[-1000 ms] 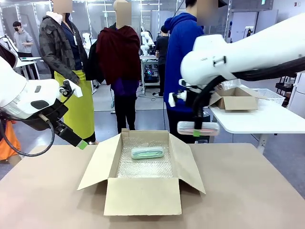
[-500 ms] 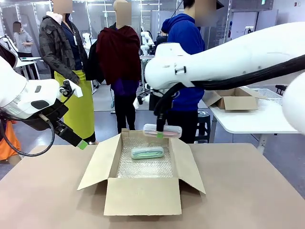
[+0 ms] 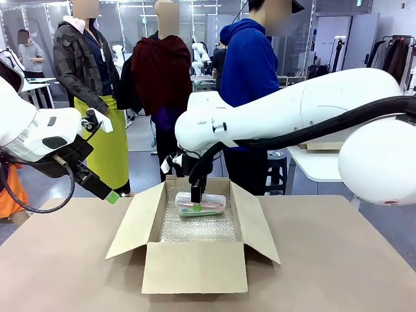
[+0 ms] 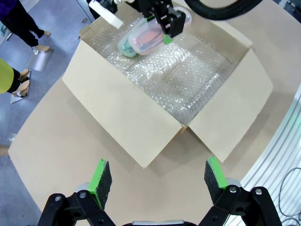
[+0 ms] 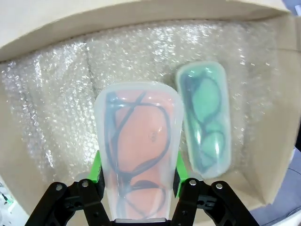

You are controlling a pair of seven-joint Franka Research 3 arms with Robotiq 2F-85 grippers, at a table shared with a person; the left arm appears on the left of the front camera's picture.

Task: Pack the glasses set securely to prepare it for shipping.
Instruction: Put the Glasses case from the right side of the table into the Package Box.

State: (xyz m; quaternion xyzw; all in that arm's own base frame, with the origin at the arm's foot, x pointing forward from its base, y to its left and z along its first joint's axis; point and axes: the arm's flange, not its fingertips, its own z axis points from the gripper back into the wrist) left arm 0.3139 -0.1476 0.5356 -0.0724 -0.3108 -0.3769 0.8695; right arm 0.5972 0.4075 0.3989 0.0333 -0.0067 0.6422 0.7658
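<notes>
1. Two glasses cases are inside the open cardboard box (image 3: 195,266), both at its far end.
2. The right gripper (image 5: 137,169) is clamped on the pale pink case (image 5: 138,141), with green pads on its two long sides near one end. The case sticks out forward between the fingers, and dark frames are visible through the shell.
3. In the front view the right arm reaches across the middle and its gripper (image 3: 195,195) points down into the box. The pink case (image 3: 201,203) is level and below the flap tops.
4. The mint green case (image 5: 205,117) lies flat on the bubble wrap (image 5: 56,94) lining the box floor, close to the far wall.
5. The pink case sits just beside the mint one and roughly parallel to it. From the left wrist camera the pink case partly overlaps it. I can't tell whether they touch.
6. The left gripper (image 4: 157,176) has its jaws wide apart with nothing between them. It hangs above the table (image 3: 65,260), outside the box on the robot's left, clear of the flaps.
7. All four box flaps are folded outward.
8. A person in a blue hoodie (image 3: 250,65) stands behind the far edge of the table.
</notes>
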